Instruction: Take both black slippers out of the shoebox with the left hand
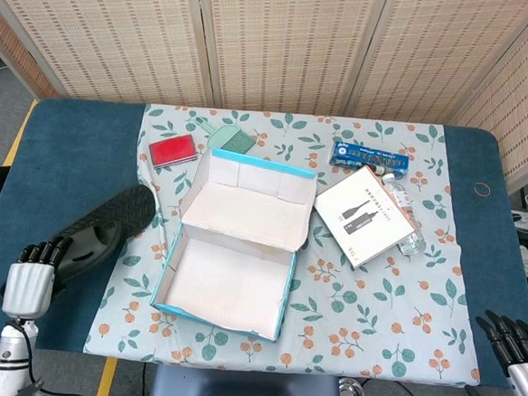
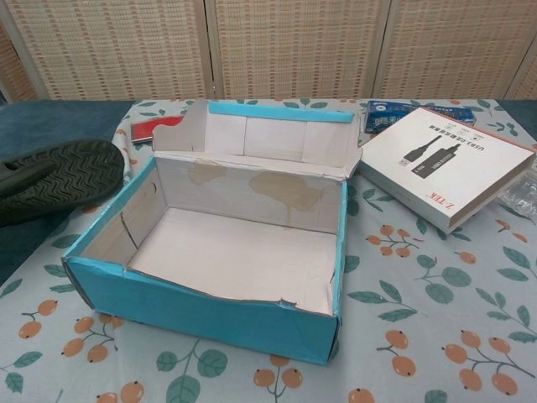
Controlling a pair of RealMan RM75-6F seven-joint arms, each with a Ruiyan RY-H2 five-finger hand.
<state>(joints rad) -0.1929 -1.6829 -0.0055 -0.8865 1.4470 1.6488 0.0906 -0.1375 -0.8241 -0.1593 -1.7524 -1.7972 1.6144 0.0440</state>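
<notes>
The blue shoebox [image 1: 215,321] stands open in the middle of the flowered cloth, and its inside is bare in both views [image 2: 201,312]. One black slipper [image 1: 135,207] lies sole up on the blue table left of the box, also visible in the chest view [image 2: 71,168]. The second black slipper [image 1: 87,243] is held strap up, partly over the first one's near end [image 2: 18,175]. My left hand [image 1: 28,279] is at the table's front left edge, its fingers curled on this slipper's heel end. My right hand [image 1: 515,347] hangs past the front right corner with its fingers apart and nothing in it.
Behind the box lie a red case [image 1: 174,150] and a green brush [image 1: 230,139]. To its right are a blue carton [image 1: 368,156], a white product box [image 1: 364,214] and a clear bottle [image 1: 408,215]. A folding screen closes off the back.
</notes>
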